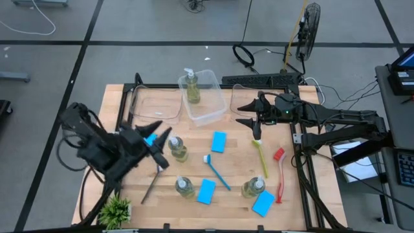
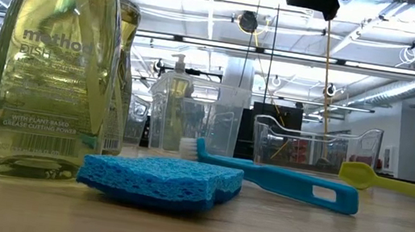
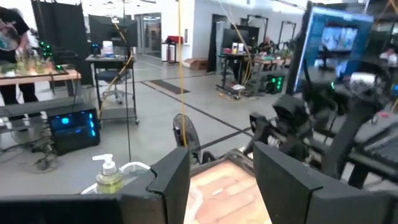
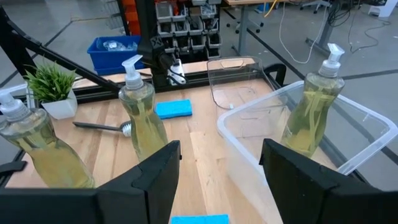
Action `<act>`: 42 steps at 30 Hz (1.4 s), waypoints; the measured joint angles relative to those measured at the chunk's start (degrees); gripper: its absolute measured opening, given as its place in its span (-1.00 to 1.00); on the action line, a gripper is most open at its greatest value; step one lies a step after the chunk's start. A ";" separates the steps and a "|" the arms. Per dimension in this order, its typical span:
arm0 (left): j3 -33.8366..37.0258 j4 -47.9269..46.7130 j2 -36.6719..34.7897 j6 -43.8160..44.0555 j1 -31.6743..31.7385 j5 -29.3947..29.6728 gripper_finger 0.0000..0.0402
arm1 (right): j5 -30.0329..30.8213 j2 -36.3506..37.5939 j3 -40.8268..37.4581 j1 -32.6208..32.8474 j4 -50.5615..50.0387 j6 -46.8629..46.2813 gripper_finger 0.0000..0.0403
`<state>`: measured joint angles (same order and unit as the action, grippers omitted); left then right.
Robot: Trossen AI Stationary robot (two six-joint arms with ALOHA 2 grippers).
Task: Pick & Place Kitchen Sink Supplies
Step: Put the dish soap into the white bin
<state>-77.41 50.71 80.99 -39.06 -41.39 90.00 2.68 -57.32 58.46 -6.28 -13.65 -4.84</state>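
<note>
- Standing upright inside the middle clear bin (image 1: 206, 97) at the far side of the table, one soap bottle (image 1: 191, 87) is the only supply I see binned; the right wrist view shows it (image 4: 314, 112) against the bin's wall.
- I count three more bottles on the bare wood: one left of centre (image 1: 177, 147), one near-centre (image 1: 184, 188), one near-right (image 1: 253, 188).
- I see sponges at centre (image 1: 218, 142), near-centre (image 1: 206, 191) and near-right (image 1: 263, 203), and a fourth (image 1: 151, 140) partly hidden under the left gripper.
- The blue brush (image 1: 217, 171) lies diagonally between the centre sponges; the yellow brush (image 1: 260, 155) and red brush (image 1: 280, 175) lie to the right, the dark grey brush (image 1: 152, 182) to the left.
- Two other clear bins, far left (image 1: 155, 103) and far right (image 1: 244, 97), hold nothing I can see.
- The left gripper (image 1: 157, 141) hovers over the left part of the table, jaws apart; I confirm the gap in its wrist view (image 3: 221, 180).
- The right gripper (image 1: 249, 114) hovers at the far right bin, beside the yellow brush's head, jaws apart (image 4: 217, 168).
- A small potted plant (image 1: 116, 210) stands at the near-left corner.
</note>
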 joint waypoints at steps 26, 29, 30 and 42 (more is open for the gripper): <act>23.12 -0.02 -9.72 22.27 -1.67 -2.46 -0.13 | 0.02 0.00 0.00 0.00 0.02 -0.02 0.05; 23.28 -1.25 -9.49 22.60 -2.32 -2.40 -0.13 | 0.02 0.00 0.00 0.00 0.02 -0.02 0.05; 23.32 -1.39 -9.47 22.66 -2.50 -2.34 -0.13 | 0.02 0.00 0.00 0.01 0.01 -0.09 0.05; 23.30 -29.66 -13.02 51.10 2.56 -25.04 -0.13 | 0.04 0.00 0.00 0.01 0.02 -0.45 0.05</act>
<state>-54.11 21.06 67.98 12.03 -38.83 64.96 2.72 -57.32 58.46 -6.27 -13.63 -5.29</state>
